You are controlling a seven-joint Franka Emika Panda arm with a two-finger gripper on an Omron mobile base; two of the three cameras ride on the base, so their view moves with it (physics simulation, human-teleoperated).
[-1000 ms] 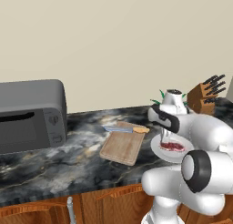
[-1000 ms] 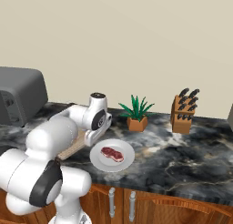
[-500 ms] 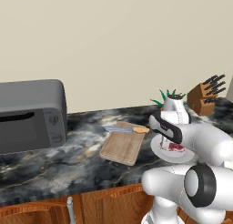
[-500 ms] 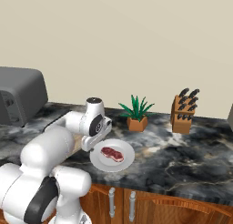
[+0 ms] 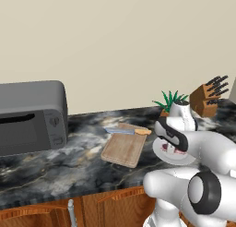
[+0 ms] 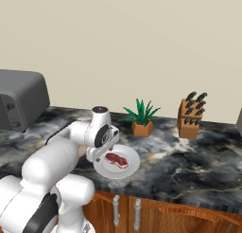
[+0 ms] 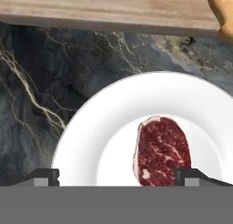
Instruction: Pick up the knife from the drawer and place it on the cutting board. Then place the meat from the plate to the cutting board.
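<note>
The knife [image 5: 127,130] lies across the far end of the cutting board [image 5: 123,150], blade to the left and tan handle [image 7: 221,9] to the right. The white plate [image 6: 127,170] sits on the counter just right of the board [image 7: 104,7]. The dark red meat [image 7: 161,150] lies on the plate [image 7: 100,127]. My gripper [image 7: 119,176] hangs open just above the plate. The meat [image 6: 116,160] sits between its fingertips [image 7: 43,175], nearer the right one. In the left base view my hand covers part of the plate [image 5: 162,153]. The drawer is out of view.
A grey microwave [image 5: 30,115] stands at the counter's left end. A potted plant [image 6: 142,118] and a wooden knife block [image 6: 191,116] stand at the back right. Wooden cabinet doors with silver handles [image 6: 125,210] run below the counter's front edge.
My hand has swung from beside the board's right end to over the plate and come down closer to it. The jaws stayed open. Knife, board and plate have not moved.
</note>
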